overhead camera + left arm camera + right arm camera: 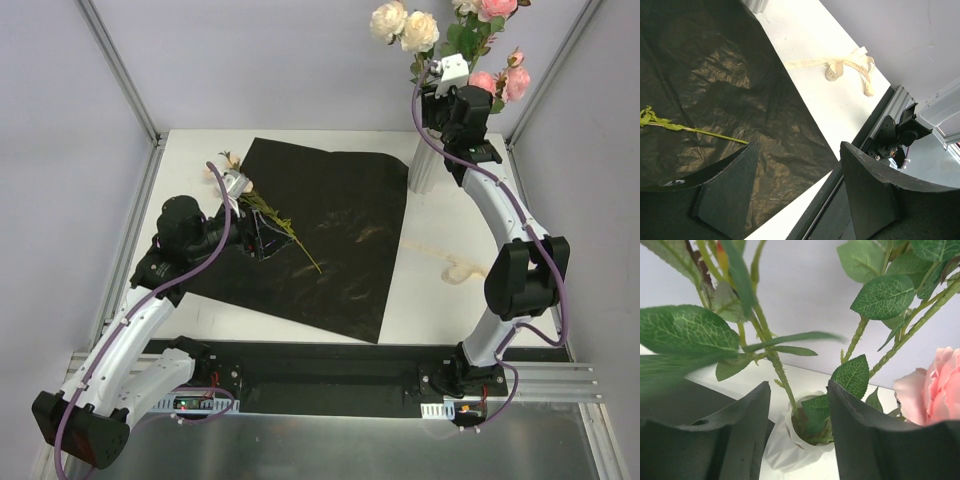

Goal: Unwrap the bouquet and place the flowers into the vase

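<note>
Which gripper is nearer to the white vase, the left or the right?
The right. The right gripper hangs just above the vase, its fingers either side of the flower stems. The left gripper is far across the table, over the black paper.

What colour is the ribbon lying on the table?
The ribbon is cream, a pale beige; it shows clearest in the left wrist view.
</note>
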You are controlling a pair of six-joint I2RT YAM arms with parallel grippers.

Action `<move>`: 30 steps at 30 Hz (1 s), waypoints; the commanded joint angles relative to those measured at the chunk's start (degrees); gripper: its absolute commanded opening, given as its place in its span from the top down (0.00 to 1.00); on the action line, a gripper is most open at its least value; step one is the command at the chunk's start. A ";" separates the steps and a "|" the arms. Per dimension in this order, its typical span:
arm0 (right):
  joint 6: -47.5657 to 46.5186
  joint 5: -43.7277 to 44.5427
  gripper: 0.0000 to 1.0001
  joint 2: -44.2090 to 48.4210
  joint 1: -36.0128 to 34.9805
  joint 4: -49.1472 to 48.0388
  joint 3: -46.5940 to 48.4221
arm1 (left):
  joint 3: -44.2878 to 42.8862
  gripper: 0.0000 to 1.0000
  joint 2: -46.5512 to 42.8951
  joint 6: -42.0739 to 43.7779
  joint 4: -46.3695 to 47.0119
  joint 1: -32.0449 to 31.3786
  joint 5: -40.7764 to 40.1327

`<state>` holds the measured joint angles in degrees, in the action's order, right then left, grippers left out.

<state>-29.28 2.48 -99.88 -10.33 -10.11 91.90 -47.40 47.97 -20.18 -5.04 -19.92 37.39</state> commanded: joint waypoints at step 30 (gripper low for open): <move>35.70 5.69 0.22 16.29 -32.03 -1.74 -42.14 | -16.05 0.39 43.42 -22.96 -13.67 -2.57 -25.50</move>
<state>4.45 7.66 -83.59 -40.60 -2.44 53.80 -57.45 87.85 -40.29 -14.41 -19.14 21.82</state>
